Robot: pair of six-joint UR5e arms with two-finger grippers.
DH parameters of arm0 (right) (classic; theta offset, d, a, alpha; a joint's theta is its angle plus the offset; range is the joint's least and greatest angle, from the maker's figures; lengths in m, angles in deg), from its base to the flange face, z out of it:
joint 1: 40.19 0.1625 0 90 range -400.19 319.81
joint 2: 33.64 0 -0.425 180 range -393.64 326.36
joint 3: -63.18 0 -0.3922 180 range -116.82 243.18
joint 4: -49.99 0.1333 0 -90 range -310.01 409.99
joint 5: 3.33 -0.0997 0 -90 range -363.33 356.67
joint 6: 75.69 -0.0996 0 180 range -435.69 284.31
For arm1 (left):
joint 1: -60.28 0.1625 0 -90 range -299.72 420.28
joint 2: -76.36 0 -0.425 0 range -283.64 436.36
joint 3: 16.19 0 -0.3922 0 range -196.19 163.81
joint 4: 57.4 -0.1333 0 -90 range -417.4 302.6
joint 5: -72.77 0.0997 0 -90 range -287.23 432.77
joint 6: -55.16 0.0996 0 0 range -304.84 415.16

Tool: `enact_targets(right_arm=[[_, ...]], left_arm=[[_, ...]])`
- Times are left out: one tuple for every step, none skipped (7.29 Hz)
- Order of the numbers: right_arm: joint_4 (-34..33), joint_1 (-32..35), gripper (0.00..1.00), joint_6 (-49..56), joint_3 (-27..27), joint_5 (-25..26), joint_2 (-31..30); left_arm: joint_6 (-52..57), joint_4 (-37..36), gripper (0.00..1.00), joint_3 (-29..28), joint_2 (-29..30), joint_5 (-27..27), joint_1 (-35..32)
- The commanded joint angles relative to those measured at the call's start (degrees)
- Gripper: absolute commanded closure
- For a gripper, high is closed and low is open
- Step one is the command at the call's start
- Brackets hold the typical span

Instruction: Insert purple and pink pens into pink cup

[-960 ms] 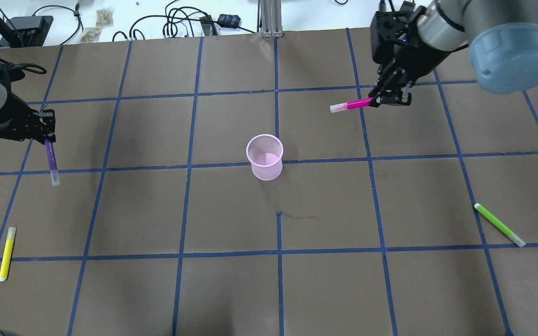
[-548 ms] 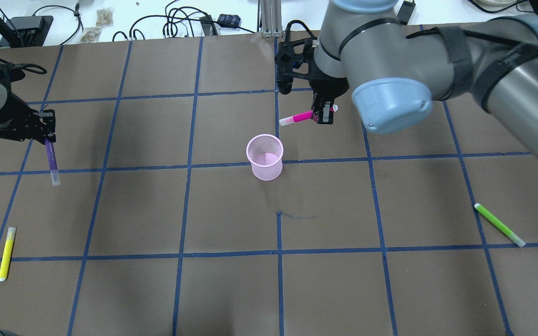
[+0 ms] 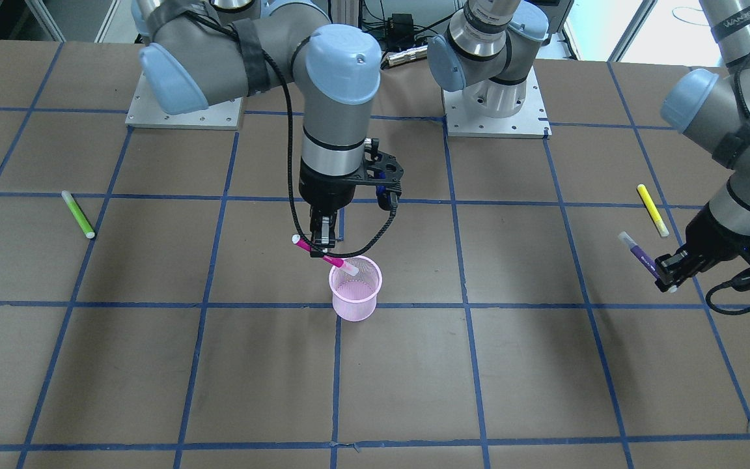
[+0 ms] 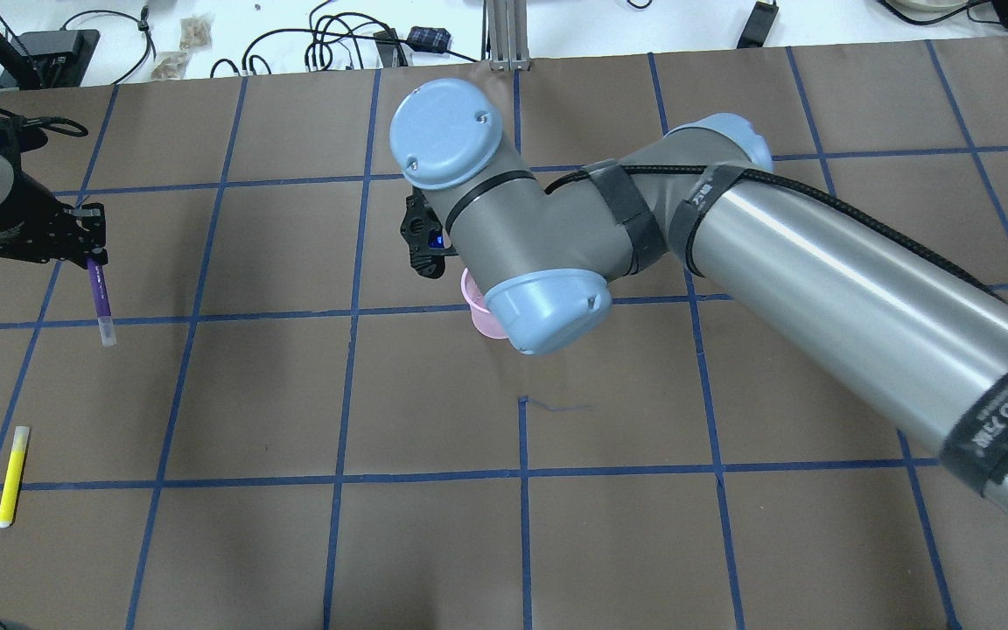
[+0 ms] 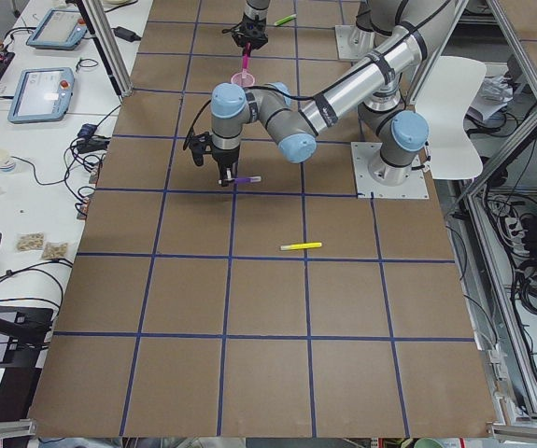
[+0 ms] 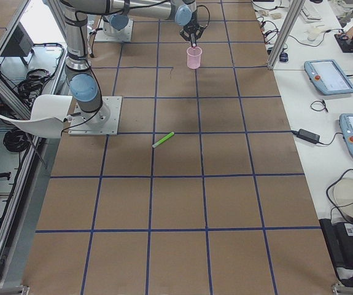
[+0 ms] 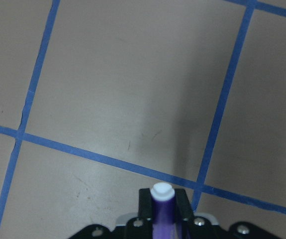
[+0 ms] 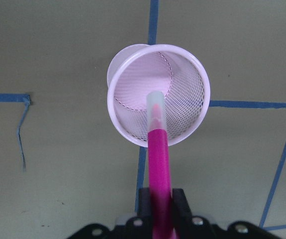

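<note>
The pink mesh cup [image 3: 355, 296] stands upright near the table's middle. My right gripper [image 3: 319, 246] is shut on the pink pen [image 3: 331, 258] and holds it tilted, its clear cap just over the cup's rim. In the right wrist view the pink pen [image 8: 158, 159] points into the cup's open mouth [image 8: 128, 99]. In the overhead view my right arm hides all but the edge of the cup [image 4: 474, 306]. My left gripper [image 4: 88, 254] is shut on the purple pen [image 4: 100, 297] and holds it above the table at the far left, well away from the cup.
A yellow pen [image 4: 13, 475] lies on the table near my left arm. A green pen [image 3: 79, 214] lies on my right side. Blue tape lines grid the brown table. Cables lie beyond the far edge.
My right arm has swung left with the pink pen, from just right of the table's middle, towards the back, to just above the cup. My left arm and the purple pen have not moved.
</note>
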Motion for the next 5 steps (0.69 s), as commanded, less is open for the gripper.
enact_targets(right_arm=[[-2.79,1.47,0.93,-0.53,0.11,3.28,2.5],[-3.24,1.47,0.84,-0.53,0.19,3.11,3.29],[-3.25,1.29,0.63,-0.36,0.19,3.28,3.56],[-3.07,0.59,0.3,-0.18,0.28,2.58,2.87],[-3.07,0.59,0.0,-0.01,0.37,3.01,2.69]], left_arm=[[0.0,0.0,1.0,0.0,-0.01,-0.12,0.0],[0.0,0.0,1.0,0.0,-0.01,-0.21,0.0],[0.0,0.0,1.0,0.0,-0.01,-0.21,0.0],[0.09,0.08,1.0,0.0,0.17,-0.12,-0.09],[0.09,0.09,1.0,-0.09,-0.01,-0.21,-0.09]])
